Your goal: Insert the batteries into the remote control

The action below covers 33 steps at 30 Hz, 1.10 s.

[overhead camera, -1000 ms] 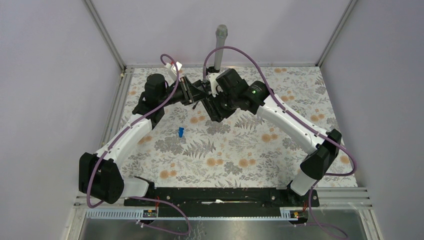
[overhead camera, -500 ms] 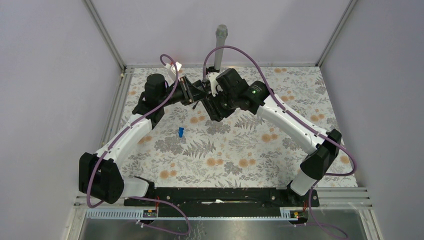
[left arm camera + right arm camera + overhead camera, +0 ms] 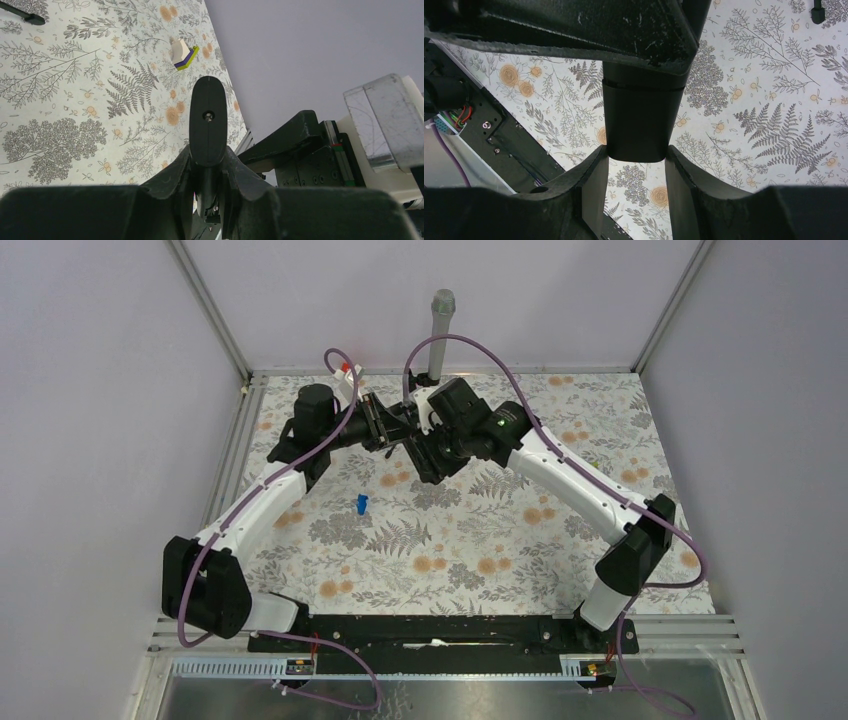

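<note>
upper part of remote control hidden behind left claw, black piece cut off by top edge

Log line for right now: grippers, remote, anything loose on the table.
left gripper: shut on remote | right gripper: shut on remote | remote: held between both, off the table | blue piece: loose on table

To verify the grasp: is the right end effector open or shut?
The right end effector is shut on the remote control: both fingers press its sides.

The remote control is smooth matt plastic, the table cover matt print.
</note>
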Motion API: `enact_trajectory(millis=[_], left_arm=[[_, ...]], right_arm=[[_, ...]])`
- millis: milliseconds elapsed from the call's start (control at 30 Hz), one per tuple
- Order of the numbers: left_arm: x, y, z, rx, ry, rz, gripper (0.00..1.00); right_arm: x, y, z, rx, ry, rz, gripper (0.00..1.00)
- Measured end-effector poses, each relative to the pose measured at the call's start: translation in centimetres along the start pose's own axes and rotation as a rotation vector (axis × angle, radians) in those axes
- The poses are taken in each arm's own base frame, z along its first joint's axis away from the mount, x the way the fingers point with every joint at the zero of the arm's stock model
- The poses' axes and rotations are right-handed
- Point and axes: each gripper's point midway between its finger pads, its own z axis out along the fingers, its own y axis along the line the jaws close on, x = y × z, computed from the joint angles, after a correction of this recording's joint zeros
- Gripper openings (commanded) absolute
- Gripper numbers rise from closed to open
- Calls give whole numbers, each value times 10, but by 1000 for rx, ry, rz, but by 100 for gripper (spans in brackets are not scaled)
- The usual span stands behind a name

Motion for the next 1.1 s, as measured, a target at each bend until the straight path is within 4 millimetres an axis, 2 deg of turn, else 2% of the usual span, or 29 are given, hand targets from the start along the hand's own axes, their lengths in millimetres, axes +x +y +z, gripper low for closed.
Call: enact_trajectory(millis=[600, 1100], left_arm=[[0, 6, -1, -17, 2, -17, 0], [-3, 11, 6, -9, 15, -84, 0]], right_arm=[[-1, -2, 7, 12, 33, 5, 46], [-4, -5, 7, 31, 24, 23, 53]])
